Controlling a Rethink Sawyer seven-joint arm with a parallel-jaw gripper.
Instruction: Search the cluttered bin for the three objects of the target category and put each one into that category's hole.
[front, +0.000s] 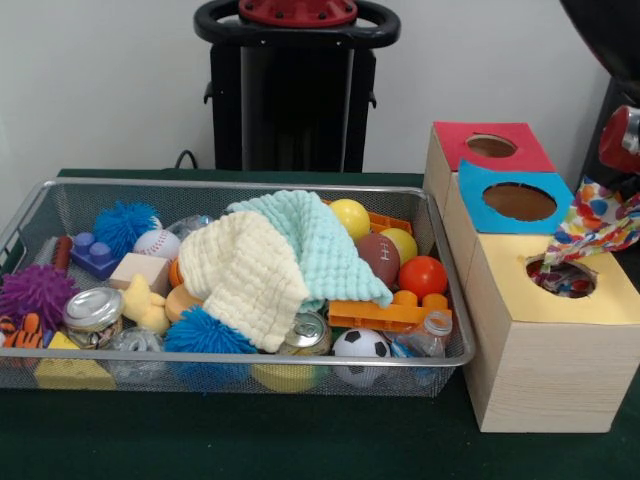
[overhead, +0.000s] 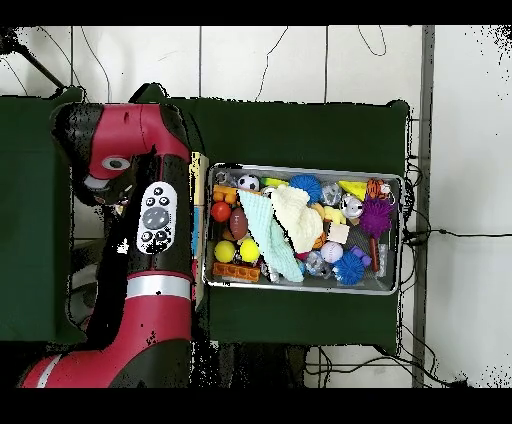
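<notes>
Polka-dot cloth (front: 592, 222) hangs over the yellow box hole (front: 561, 277), lower end inside it, top end up under the arm (front: 620, 140) at right edge. Can't tell fingers' state. Wire basket (front: 240, 187) w/ mint cloth (front: 315, 235), cream cloth (front: 245, 270) on green surface (front: 300, 440).

We see the bin (front: 240, 372) at lower left as silver wire mesh with a thicker smooth metal rim. Inside it, the cream cloth (front: 250, 275) and mint cloth (front: 310, 240) both show a coarse waffle weave, matt. Shiny metal cans (front: 93, 308) sit beside fuzzy spiky balls (front: 205, 335) and glossy smooth plastic balls (front: 422, 276). At right, the box (front: 545, 375) is pale wood grain, with a matt yellow paper-like top and ragged hole (front: 562, 278). Thin patterned fabric (front: 590, 222) hangs limp over it.
</notes>
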